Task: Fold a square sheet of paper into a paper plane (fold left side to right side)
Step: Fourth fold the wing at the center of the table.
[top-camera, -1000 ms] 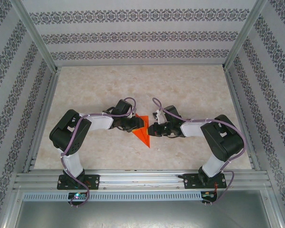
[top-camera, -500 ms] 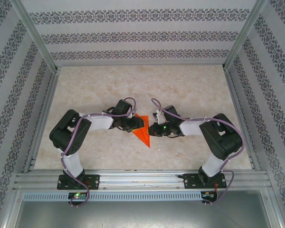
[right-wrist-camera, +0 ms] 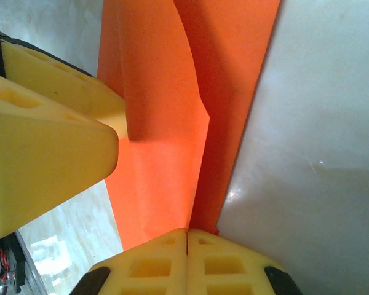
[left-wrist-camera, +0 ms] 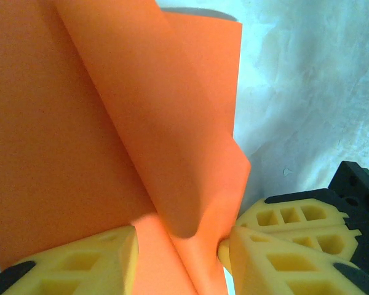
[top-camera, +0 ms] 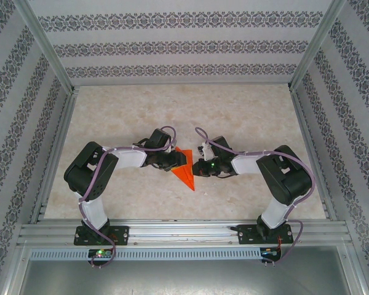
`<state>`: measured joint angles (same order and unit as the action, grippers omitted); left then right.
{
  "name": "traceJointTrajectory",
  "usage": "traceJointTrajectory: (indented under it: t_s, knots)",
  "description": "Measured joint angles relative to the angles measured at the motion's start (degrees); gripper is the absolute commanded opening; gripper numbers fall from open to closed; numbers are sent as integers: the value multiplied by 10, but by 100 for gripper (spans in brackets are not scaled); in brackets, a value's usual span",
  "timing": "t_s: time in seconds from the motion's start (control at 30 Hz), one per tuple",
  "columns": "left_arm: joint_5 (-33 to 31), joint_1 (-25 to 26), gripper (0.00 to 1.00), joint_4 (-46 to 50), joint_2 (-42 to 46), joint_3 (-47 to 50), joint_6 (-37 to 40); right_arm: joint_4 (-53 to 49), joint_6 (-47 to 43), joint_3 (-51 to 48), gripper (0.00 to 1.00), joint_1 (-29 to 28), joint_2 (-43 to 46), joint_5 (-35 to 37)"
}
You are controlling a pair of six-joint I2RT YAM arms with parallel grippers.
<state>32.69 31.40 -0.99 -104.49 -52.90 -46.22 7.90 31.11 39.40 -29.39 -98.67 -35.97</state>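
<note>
The square sheet of paper (top-camera: 186, 175), bright orange-red, lies mid-table, partly folded to a kite outline with its sharp point toward me. My left gripper (top-camera: 174, 161) is at the sheet's left side. In the left wrist view its jaws (left-wrist-camera: 178, 243) stand apart, and a raised, curled flap of the sheet (left-wrist-camera: 172, 141) stands between the yellow fingers (left-wrist-camera: 283, 258). My right gripper (top-camera: 195, 168) is at the sheet's right side. Its fingers are shut together (right-wrist-camera: 186, 232), and their tips sit on the sheet (right-wrist-camera: 166, 172) where the lighter flap meets a darker strip.
The pale marbled table (top-camera: 246, 123) is walled by patterned panels on three sides. An aluminium rail (top-camera: 184, 230) with both arm bases runs along the near edge. The two grippers stand almost tip to tip over the sheet, and the left gripper's fingers (right-wrist-camera: 49, 141) show in the right wrist view.
My right arm has edged slightly left toward the sheet. The left arm and the paper have stayed put.
</note>
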Motion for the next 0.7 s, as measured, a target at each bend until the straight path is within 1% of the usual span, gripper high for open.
traceJointTrajectory:
  t_s: [0.37,0.7]
  knots:
    - [0,0,45,0,0,0,0,-4,-2,2,0,-2,0,3]
    - [0,0,45,0,0,0,0,-4,1,2,0,-16,5,8]
